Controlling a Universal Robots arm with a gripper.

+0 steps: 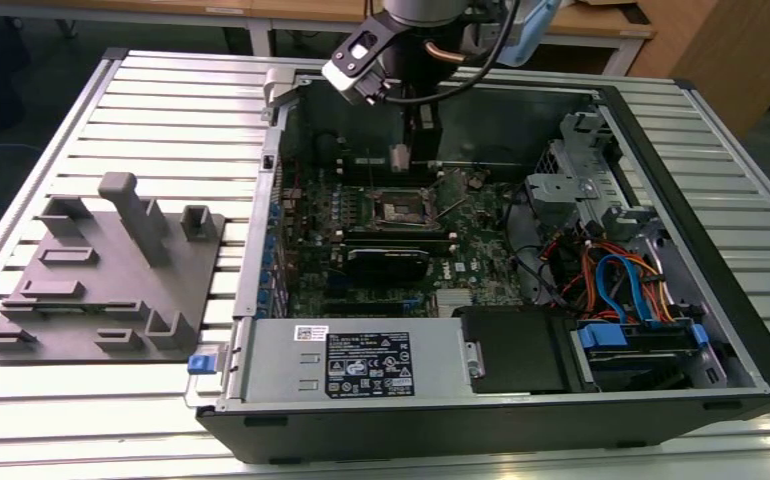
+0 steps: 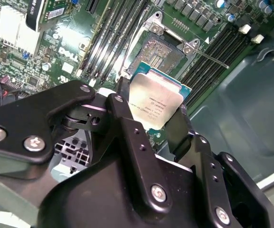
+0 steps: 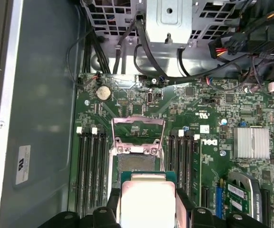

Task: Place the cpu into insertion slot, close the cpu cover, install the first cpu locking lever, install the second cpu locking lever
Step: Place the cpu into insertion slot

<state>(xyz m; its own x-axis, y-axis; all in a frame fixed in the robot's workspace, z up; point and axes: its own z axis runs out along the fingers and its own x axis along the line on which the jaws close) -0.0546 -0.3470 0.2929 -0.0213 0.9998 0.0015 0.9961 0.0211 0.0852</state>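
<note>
The gripper [image 2: 152, 108] holds the cpu [image 2: 157, 100] near insertion slot [image 2: 163, 52]

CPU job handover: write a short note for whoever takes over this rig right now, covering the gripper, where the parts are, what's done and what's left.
Gripper: shut on the cpu, gripping its edges, above the board and close to the socket.
Insertion slot: empty, its centre exposed.
Cpu cover: tipped up, open.
Done: the cpu is in the grip; it is not seated.
Left: seat the cpu, close the cover, install both locking levers.
</note>
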